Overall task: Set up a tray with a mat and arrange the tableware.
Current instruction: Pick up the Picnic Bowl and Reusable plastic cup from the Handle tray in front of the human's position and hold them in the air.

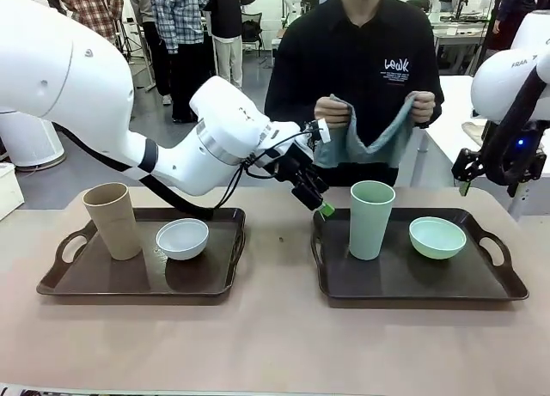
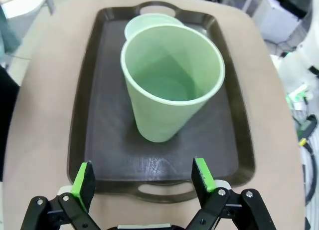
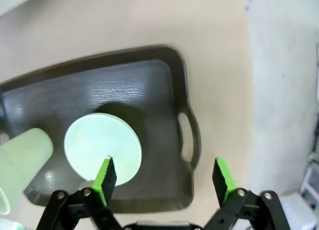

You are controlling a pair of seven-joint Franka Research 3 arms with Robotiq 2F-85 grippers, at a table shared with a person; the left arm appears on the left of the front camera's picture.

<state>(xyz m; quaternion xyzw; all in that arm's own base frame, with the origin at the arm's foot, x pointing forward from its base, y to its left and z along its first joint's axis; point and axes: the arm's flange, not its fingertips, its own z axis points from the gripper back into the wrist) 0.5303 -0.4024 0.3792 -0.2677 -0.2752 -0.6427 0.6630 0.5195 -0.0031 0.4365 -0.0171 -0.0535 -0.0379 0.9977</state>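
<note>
On the left tray (image 1: 77,280) stand a tan cup (image 1: 112,221) and a white bowl (image 1: 182,238). The right tray (image 1: 481,284) holds a pale green cup (image 1: 371,220) (image 2: 172,80) (image 3: 22,162) and a pale green bowl (image 1: 436,237) (image 2: 149,21) (image 3: 102,149). My left gripper (image 1: 322,205) (image 2: 143,179) hangs open over the right tray's near handle, a short way from the green cup. My right gripper (image 1: 494,181) (image 3: 163,176) is open, high above the tray's right end near the bowl. The person holds a grey-blue mat (image 1: 369,143) in both hands.
The two dark trays sit side by side on the tan table (image 1: 275,336), with a gap between them. The right tray's handle (image 3: 188,140) lies near the table's right edge. Bystanders and other tables are far behind.
</note>
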